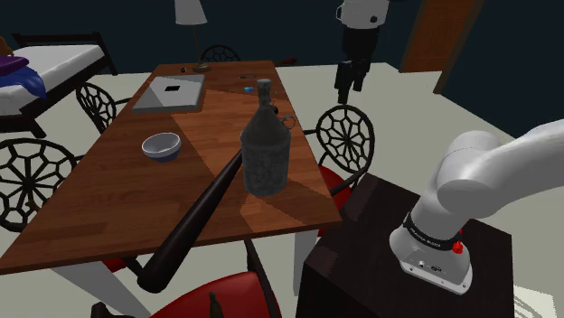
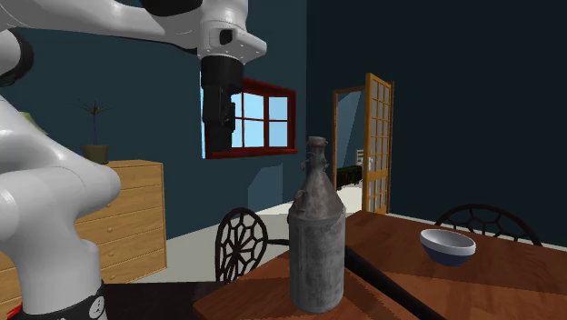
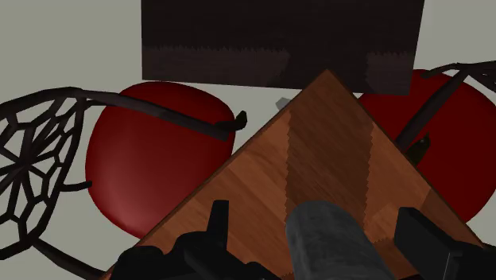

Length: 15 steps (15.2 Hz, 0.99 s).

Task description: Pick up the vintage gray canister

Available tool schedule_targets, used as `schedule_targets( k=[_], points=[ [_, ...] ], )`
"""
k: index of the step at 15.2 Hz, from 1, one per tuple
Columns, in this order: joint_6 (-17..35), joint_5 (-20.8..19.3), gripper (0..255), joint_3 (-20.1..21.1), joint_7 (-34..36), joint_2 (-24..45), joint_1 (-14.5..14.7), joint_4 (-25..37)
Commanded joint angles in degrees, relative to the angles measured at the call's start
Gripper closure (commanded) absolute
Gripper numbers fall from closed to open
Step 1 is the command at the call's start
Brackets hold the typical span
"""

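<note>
Canister: gray and bottle-shaped, with a narrow neck and a small loop handle at the shoulder. It stands upright on the wooden table, near the edge that faces the stand.
Neighbours: a dark bat lies with one end at the canister's base, and we cannot tell whether they touch. A bowl sits well apart.
Handling: we judge it stiff and fairly heavy, with a dull mottled skin that should not slip much. Being tall, it may tip if knocked near the top.
Where to hold: the neck looks the surest place. The body seems broad for the fingers.
Claw: the gripper is spread and pinches nothing. In the wrist view the canister shows between the two fingers, untouched.
Arm: it rises from the stand and holds the hand high, pointing down, above the canister and off towards the chair side, well apart from it.
Next move: we would centre over the neck, then lower straight down.
</note>
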Motion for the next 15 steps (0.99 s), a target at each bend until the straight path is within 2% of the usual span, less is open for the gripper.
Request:
schedule_targets(
  k=[1, 8, 15],
  points=[
    [0.0, 0.0, 0, 0.0, 0.0, 0.0, 0.0, 0.0],
    [3.7, 0.6, 0, 4.8, 5.3, 14.2, 0.7, 11.7],
    [4.1, -1.5, 0, 9.1, 10.9, 28.8, 1.1, 26.8]
  ],
)
